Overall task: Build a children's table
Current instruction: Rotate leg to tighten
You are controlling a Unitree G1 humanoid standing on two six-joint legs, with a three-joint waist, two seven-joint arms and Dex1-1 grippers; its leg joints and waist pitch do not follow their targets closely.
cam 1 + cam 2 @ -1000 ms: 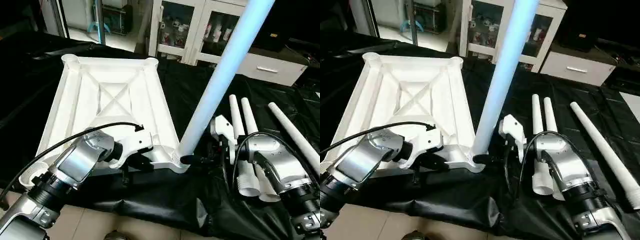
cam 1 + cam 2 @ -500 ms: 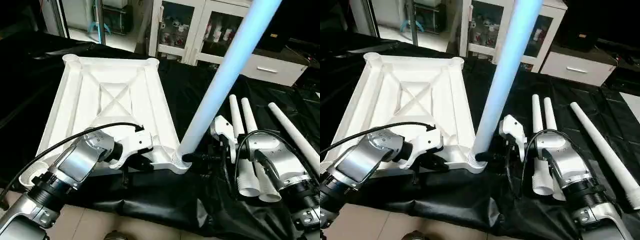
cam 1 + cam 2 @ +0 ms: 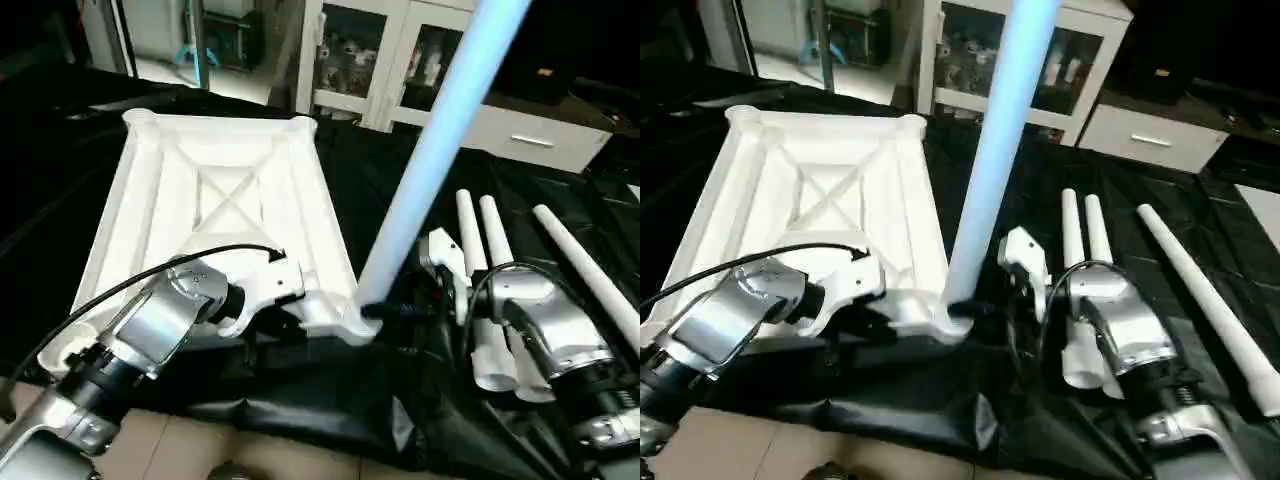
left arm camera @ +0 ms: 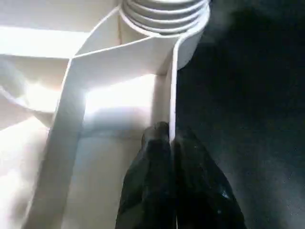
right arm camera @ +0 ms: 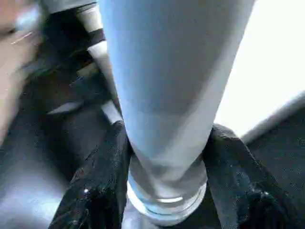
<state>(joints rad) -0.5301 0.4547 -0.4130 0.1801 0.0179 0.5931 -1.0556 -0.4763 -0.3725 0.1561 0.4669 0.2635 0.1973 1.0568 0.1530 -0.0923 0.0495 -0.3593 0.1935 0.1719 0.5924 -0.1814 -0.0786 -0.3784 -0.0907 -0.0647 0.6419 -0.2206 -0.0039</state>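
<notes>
From my head cameras, the tabletop point(image 3: 215, 215) lies underside up on the black cloth point(image 3: 400, 180), its X-ribs facing me, to the left of the middle. One leg point(image 3: 430, 160) stands in the near right corner socket point(image 3: 352, 318) and leans away to the upper right. Three more legs point(image 3: 505, 290) lie on the cloth to the right, near my right forearm. My left gripper point(image 3: 272, 325) sits at the near edge of the tabletop, and my right gripper point(image 3: 385, 312) reaches in from the right to the foot of the standing leg. Through my left wrist camera, my two black fingers point(image 4: 152, 157) are pressed together on the thin near wall of the tabletop point(image 4: 119, 100), with the ribbed socket just beyond. Through my right wrist camera, my fingers point(image 5: 100, 176) stand closed against both sides of the leg point(image 5: 167, 95) just above its threaded end.
</notes>
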